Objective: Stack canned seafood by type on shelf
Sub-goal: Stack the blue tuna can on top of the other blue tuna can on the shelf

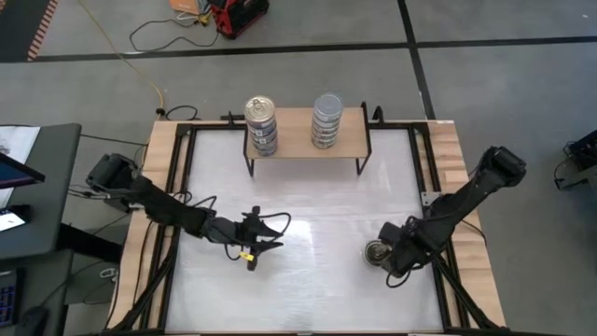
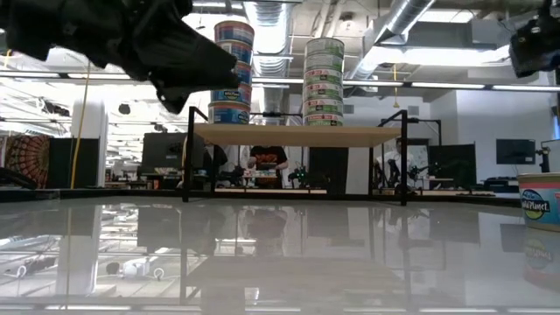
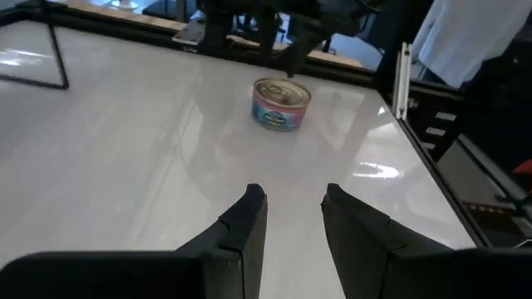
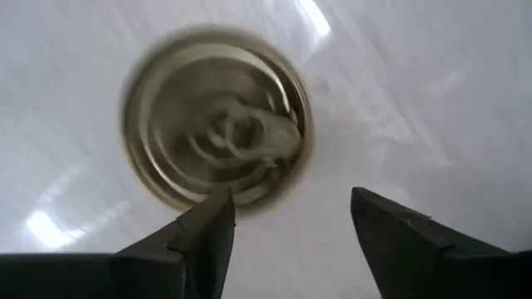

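A single gold-topped can stands upright on the white tabletop at the right; it also shows in the right wrist view, the left wrist view and the low view. My right gripper is open just above this can, its fingers over the can's edge, touching nothing that I can see. My left gripper is open and empty above the table's middle left. On the wooden shelf stand a gold-topped stack and a silver-topped stack.
The shelf stands on thin black legs at the table's far edge. Both stacks on it are several cans high. A wooden frame borders the white tabletop. People and equipment show in the room behind.
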Controlling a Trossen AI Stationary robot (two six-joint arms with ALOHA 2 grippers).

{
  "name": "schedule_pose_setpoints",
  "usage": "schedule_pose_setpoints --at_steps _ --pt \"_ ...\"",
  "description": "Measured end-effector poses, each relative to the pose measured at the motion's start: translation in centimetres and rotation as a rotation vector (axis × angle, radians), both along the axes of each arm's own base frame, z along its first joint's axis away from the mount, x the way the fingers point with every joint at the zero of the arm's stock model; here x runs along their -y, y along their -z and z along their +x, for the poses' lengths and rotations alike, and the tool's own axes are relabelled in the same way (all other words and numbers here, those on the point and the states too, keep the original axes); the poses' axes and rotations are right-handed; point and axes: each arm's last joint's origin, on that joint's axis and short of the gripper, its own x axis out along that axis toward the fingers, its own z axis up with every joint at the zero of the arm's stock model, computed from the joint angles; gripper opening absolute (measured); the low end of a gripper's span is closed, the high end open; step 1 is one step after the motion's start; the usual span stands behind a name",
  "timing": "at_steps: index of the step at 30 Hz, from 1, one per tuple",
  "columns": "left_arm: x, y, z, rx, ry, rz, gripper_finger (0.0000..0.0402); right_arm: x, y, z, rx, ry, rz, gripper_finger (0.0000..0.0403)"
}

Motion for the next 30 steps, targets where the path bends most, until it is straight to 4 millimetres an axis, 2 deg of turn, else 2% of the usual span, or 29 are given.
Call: schedule_pose_setpoints --at_steps 4,9,15,18,21,25,30 --pt "0.5 -1.1 1.0 -0.039 0.016 0.044 0.0112 0.7 0.5 -0.3 0.061 0.044 0.037 0.0244" --pt "0.8 -2.0 1.7 -0.102 0.025 0.102 0.0112 1.3 1.6 -0.8 0.055 0.12 0.044 0.0212" --pt "0.8 -2.0 1.8 -0.156 0.015 0.129 0.0112 0.7 2.7 0.4 0.188 0.127 0.163 0.0164" --pt "0.7 -2.4 1.6 -0.148 -0.003 0.145 0.0112 1.1 3.1 1.2 0.255 0.158 0.219 0.0134" --pt "0.7 -3.3 1.0 -0.119 -0.029 0.185 0.0112 1.7 3.4 2.5 0.312 0.168 0.218 0.0105" --pt "0.8 -4.5 0.3 -0.087 -0.029 0.225 0.0112 2.9 4.0 5.1 0.413 0.133 0.185 0.008" --pt "0.9 -4.6 -0.2 -0.111 -0.026 0.24 0.0112 4.5 4.8 8.8 0.468 0.068 0.154 0.0067"
